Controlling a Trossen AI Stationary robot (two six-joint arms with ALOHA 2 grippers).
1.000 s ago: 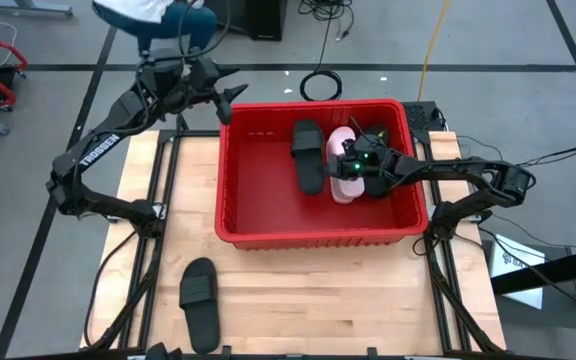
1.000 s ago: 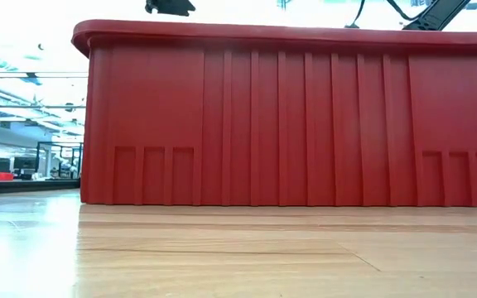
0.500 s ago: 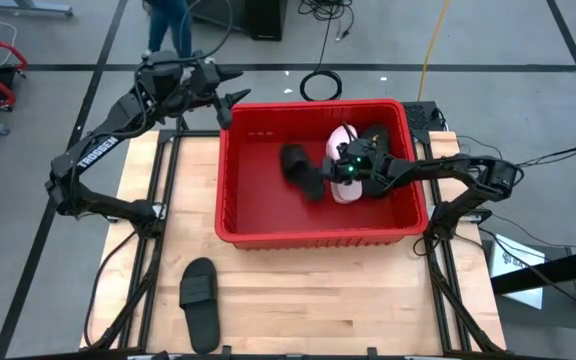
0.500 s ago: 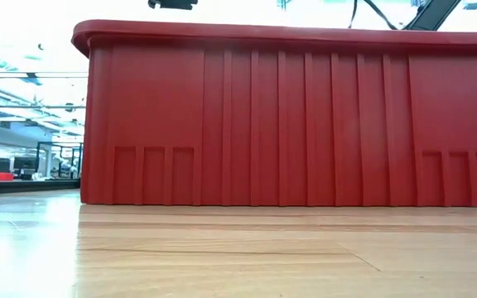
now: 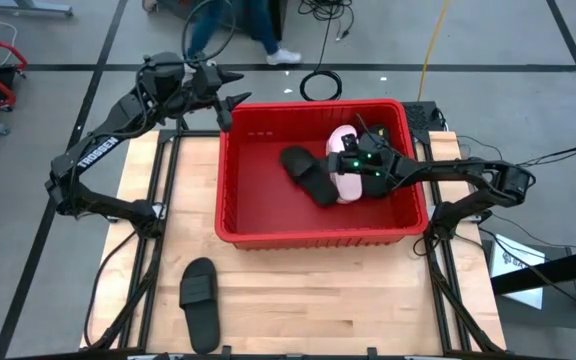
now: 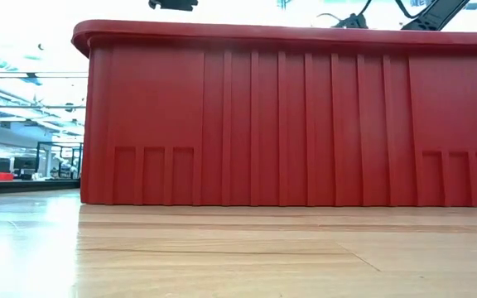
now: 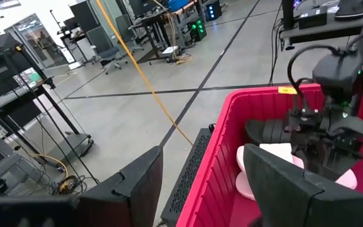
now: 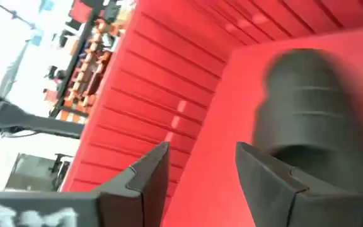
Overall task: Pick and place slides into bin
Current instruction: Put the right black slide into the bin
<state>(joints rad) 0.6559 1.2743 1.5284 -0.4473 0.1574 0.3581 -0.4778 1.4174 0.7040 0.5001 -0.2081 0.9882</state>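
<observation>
The red bin point(image 5: 268, 215) stands mid-table and fills the low view point(image 6: 288, 116). In it lie a black slide point(image 5: 308, 175), a pale pink slide point(image 5: 344, 140) and another dark slide point(image 5: 376, 133) by the far right corner. My right gripper point(image 5: 340, 168) hangs open and empty inside the bin over the pink slide; its wrist view shows the black slide point(image 8: 307, 107) on the bin floor ahead of the fingers. My left gripper point(image 5: 236, 100) is open and empty above the bin's far left corner. One more black slide point(image 5: 198, 300) lies flat on the table near its front left.
The bin's thick rim point(image 7: 232, 120) lies between my left gripper and the slides inside. There is bare wooden table point(image 5: 328, 300) in front of the bin. A person's legs point(image 5: 238, 25) show on the floor beyond the table's far edge, near a cable coil point(image 5: 320, 85).
The black slide in the bin has turned and dropped from lying lengthwise toward the far wall to lying slanted on the bin floor beside the pink slide. My right gripper has stayed over the pink slide, shifting only slightly. A person has walked to the right behind the table.
</observation>
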